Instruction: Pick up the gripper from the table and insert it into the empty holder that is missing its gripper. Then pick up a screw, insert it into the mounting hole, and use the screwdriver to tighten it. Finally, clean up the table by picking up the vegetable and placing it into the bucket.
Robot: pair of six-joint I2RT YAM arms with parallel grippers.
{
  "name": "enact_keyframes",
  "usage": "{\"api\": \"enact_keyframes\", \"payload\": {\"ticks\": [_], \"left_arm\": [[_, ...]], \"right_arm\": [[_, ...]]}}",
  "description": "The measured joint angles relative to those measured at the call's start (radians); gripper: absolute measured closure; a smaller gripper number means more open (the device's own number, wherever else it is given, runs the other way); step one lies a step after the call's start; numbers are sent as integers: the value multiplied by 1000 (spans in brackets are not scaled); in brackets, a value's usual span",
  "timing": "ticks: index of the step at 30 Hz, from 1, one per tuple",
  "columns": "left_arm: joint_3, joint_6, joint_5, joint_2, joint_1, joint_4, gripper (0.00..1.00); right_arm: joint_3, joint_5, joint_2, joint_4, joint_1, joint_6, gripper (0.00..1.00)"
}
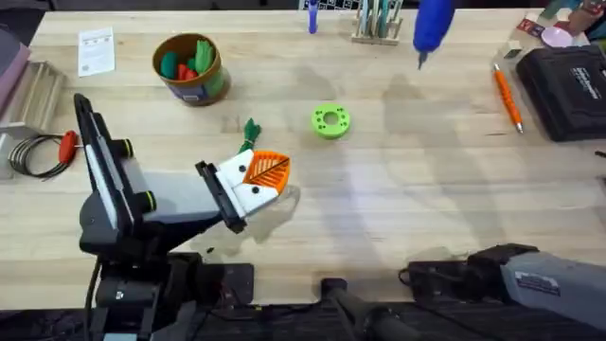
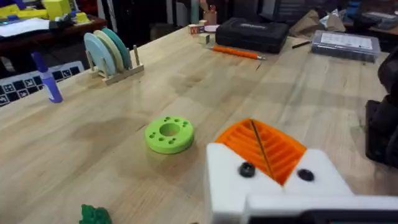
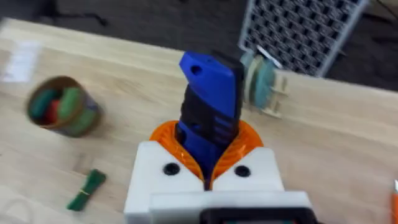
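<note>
A: Tan-gold with a green band, the bucket (image 1: pixel 189 68) stands on the far left part of the wooden table (image 1: pixel 426 189). What is in it?

B: Toy pieces, some green and some red, lying inside the rim. The right wrist view shows the same mix of colours, though not what each piece is.

A: And the vegetable (image 1: pixel 251 130)?

B: It is outside the bucket, lying flat on the bare wood between the bucket and the left gripper (image 1: pixel 270 170), close to that gripper's tips. The lime-green disc (image 1: pixel 329 121) lies apart from it on the right.

A: How does the left gripper stand?

B: Its orange pads (image 2: pixel 273 149) are pressed together with just a thin dark seam between them, and nothing is pinched there. It hangs low over the table.

A: The right one?

B: The right gripper (image 3: pixel 208 149) is clamped on the screwdriver (image 3: pixel 208 93), with the blue body rising from between its orange pads. From overhead the screwdriver is at the far edge with its thin metal tip pointing down, well apart from the bucket.

A: Any other holders?

B: A small wooden rack (image 2: pixel 112 56) at the far edge holds pale discs upright. An orange pen (image 1: pixel 507 95) lies beside a closed black case (image 1: pixel 568 90) on the right.
</note>
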State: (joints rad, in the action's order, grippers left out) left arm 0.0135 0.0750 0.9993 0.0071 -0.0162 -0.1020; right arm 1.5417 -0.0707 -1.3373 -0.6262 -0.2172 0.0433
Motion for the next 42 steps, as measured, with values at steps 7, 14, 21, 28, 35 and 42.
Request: {"api": "enact_keyframes", "payload": {"ticks": [7,14,21,28,35,42], "left_arm": [[0,0,0,0,0,0,996],[0,0,0,0,0,0,996],[0,0,0,0,0,0,996],[0,0,0,0,0,0,996],[0,0,0,0,0,0,996],[0,0,0,0,0,0,996]], "right_arm": [[-54,-181,86,215,-2,41,977],[-335,-346,151,653,-12,163,977],[-616,-563,148,1293,-109,322,977],[-670,-736,105,1519,-209,350,977],[-670,-826,4,1712,-312,353,977],[-671,-881,-70,1874,-385,365,977]]}}
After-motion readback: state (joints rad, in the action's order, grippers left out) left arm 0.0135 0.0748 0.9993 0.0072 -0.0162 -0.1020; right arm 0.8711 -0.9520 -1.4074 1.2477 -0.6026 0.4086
